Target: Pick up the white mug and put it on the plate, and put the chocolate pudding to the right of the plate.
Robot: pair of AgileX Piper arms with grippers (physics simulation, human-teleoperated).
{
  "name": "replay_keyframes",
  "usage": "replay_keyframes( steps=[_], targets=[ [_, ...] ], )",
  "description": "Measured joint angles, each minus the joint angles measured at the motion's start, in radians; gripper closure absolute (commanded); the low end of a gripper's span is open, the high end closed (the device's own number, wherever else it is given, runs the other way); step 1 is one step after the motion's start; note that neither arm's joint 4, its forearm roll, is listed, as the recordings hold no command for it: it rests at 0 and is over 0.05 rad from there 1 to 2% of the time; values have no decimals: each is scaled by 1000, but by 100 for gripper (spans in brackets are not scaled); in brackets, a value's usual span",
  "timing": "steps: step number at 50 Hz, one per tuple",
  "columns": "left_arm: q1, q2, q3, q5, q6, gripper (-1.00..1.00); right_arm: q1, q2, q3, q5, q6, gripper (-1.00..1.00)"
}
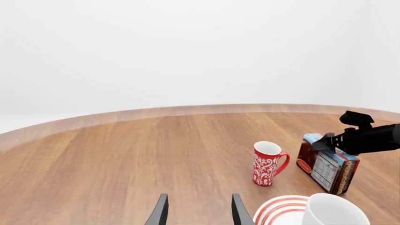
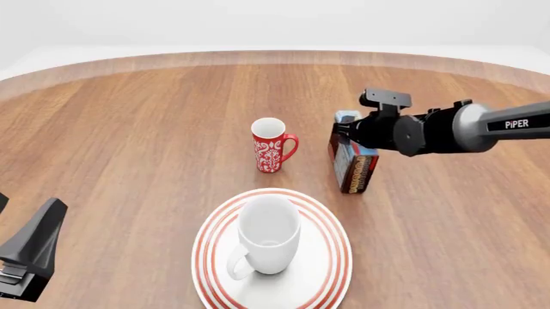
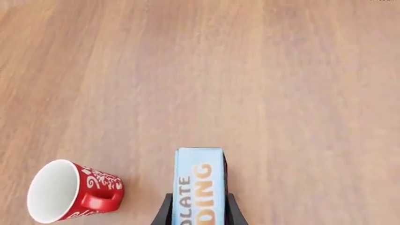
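Note:
The white mug (image 2: pixel 268 233) stands upright on the red-ringed plate (image 2: pixel 333 264) near the table's front; both also show in the left wrist view, the mug (image 1: pixel 334 212) on the plate (image 1: pixel 280 212). The chocolate pudding (image 2: pixel 355 166) stands upright beyond the plate's right side. My right gripper (image 3: pixel 198 214) is shut on the chocolate pudding (image 3: pixel 198 180) from above, one finger against each side. In the front view it (image 2: pixel 347 131) sits at the carton's top. My left gripper (image 1: pixel 198 213) is open and holds nothing, left of the plate.
A red mug with white floral pattern (image 2: pixel 270 147) stands upright behind the plate, left of the carton, handle toward it. The left arm (image 2: pixel 30 252) rests at the front left corner. The round wooden table's far edge (image 2: pixel 275 56) curves across the back.

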Motion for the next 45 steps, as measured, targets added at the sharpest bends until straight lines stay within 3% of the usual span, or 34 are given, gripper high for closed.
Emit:
replay_keyframes(
  steps=[21, 45],
  targets=[
    [-1, 0, 0, 0, 1, -100, -2, -27, 29, 1, -31, 100],
    [-2, 0, 0, 0, 2, -100, -9, -156, 57, 43, -42, 100]
  ],
)
